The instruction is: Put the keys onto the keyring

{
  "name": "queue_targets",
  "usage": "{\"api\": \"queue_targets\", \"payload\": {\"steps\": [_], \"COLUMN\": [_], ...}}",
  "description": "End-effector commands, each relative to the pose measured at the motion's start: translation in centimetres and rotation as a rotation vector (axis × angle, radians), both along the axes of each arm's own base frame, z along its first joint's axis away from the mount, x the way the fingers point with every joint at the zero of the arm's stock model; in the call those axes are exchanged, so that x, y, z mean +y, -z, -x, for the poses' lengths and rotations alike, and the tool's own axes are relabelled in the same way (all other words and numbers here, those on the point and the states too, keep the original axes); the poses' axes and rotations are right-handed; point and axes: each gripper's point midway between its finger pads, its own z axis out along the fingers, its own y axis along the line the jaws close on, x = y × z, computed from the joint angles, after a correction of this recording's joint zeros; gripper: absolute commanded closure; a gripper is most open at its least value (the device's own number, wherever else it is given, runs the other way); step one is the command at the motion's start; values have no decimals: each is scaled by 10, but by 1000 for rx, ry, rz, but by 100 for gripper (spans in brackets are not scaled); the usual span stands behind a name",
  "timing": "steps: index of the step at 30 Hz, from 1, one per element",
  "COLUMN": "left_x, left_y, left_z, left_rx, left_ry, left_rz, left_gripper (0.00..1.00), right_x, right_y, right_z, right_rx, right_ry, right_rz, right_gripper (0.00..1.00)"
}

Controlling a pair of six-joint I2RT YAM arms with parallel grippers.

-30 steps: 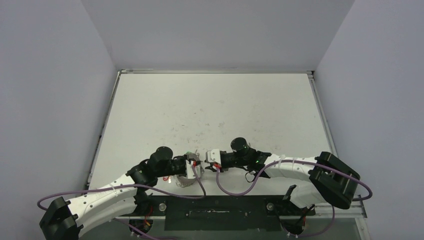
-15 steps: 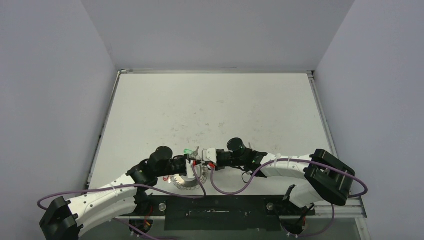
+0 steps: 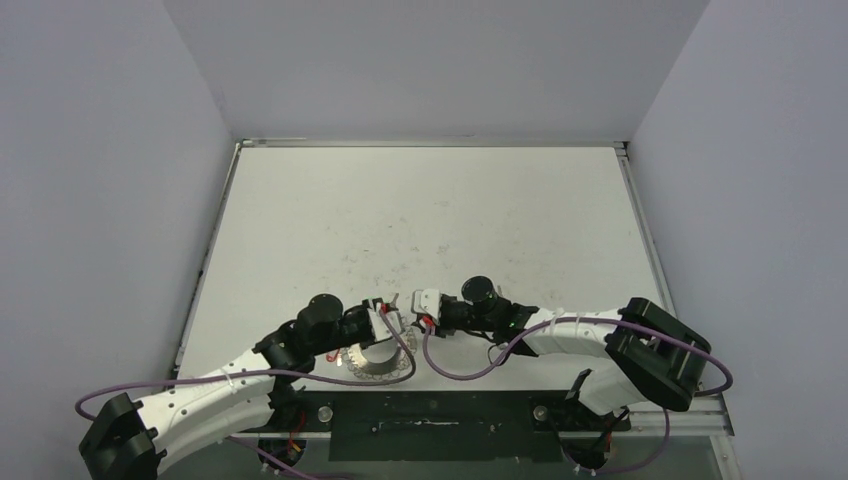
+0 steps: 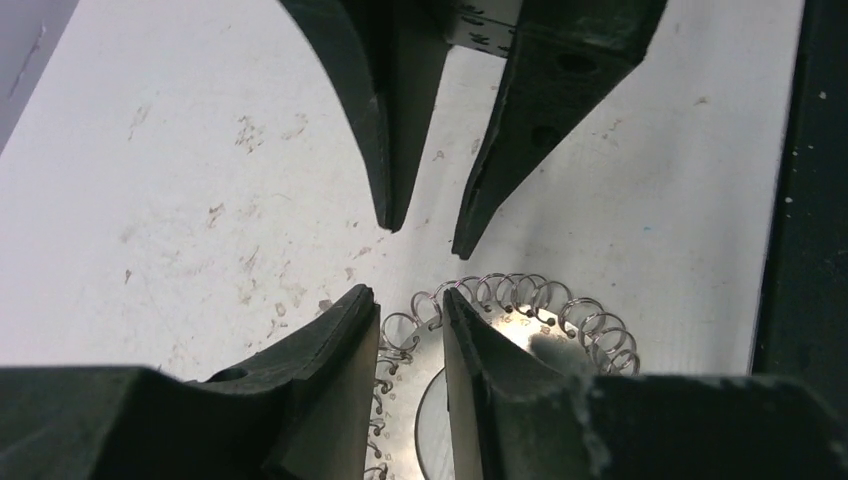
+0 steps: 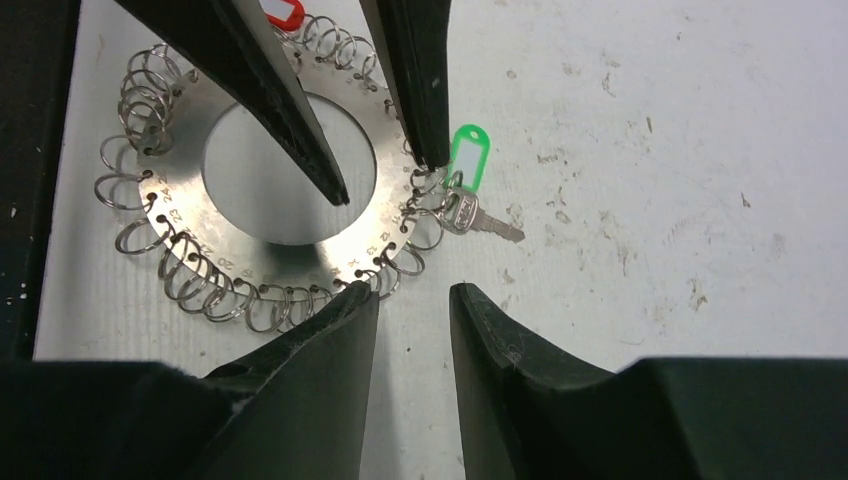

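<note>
Right wrist: I note the left gripper [image 5: 385, 180] crossing the keyring [image 5: 170, 215], its jaws covering stretches of the far rim. A red tag [image 5: 283, 12] is clipped by the top edge. Wire loops overlap the head of the key [image 5: 478, 218]; I cannot tell whether it is threaded.
Left wrist: the keyring runs off the bottom edge behind the near jaws. The right gripper [image 4: 425, 238] is cut by the top edge.
Top view: the key is too small to tell.
</note>
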Motion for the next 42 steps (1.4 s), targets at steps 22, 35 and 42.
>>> {"api": "queue_targets", "payload": {"steps": [22, 35, 42], "left_x": [50, 45, 29], "left_y": [-7, 10, 16], "left_z": [-49, -50, -56], "left_rx": [511, 701, 753], "left_ry": [-878, -1044, -1041], "left_rz": [535, 480, 361], "left_gripper": [37, 46, 47], "right_x": [-52, -87, -135], "right_y": [-67, -75, -104], "right_z": [-121, -150, -156], "right_rx": [450, 609, 405], "right_ry": [649, 756, 945], "right_rz": [-271, -387, -330], "right_gripper": [23, 0, 0]}}
